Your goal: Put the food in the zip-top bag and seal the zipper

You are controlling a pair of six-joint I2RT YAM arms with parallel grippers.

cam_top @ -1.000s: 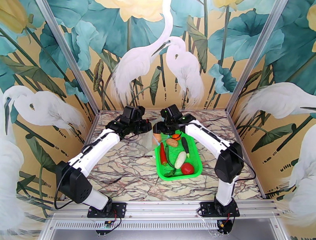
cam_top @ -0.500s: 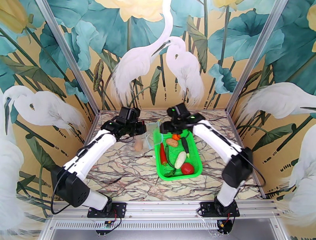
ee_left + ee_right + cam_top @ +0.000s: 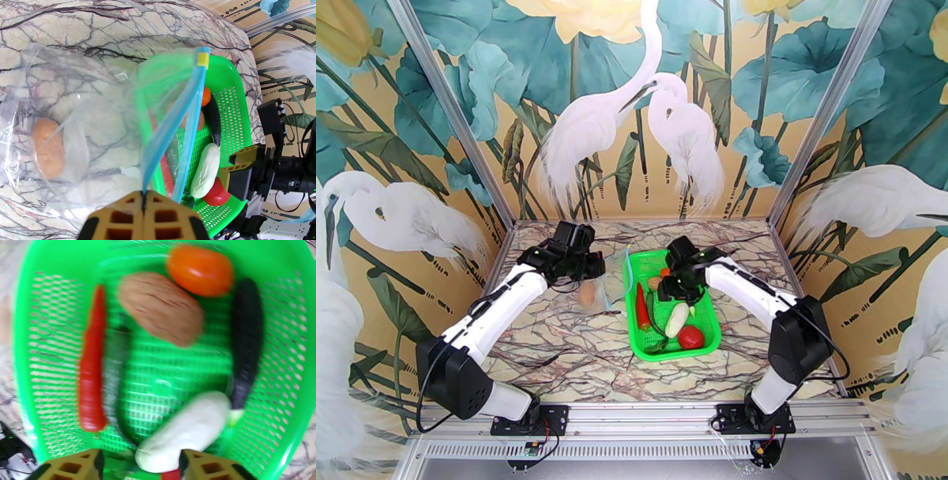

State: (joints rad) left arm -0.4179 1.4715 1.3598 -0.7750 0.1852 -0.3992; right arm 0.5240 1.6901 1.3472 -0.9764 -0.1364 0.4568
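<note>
My left gripper [image 3: 144,213] is shut on the light blue zipper [image 3: 185,118] at one end of the clear zip-top bag [image 3: 610,278], holding its mouth up beside the green basket [image 3: 657,353]. One tan potato [image 3: 47,148] lies inside the bag. My right gripper [image 3: 138,467] hangs open over the basket, just above the white radish [image 3: 185,433]. In the basket lie a second potato [image 3: 162,313], an orange [image 3: 199,269], a dark eggplant [image 3: 247,342], a red chili [image 3: 91,374], a green pepper [image 3: 114,370] and a red tomato [image 3: 690,337].
The basket stands right of centre on the marbled table [image 3: 553,355], with the bag at its left rim. Painted walls close in the back and both sides. There is bare table in front of the basket and to the left.
My right gripper has pulled back from the bag's mouth to above the basket. The potato it carried now lies in the bag. The left gripper has drawn the bag slightly left.
</note>
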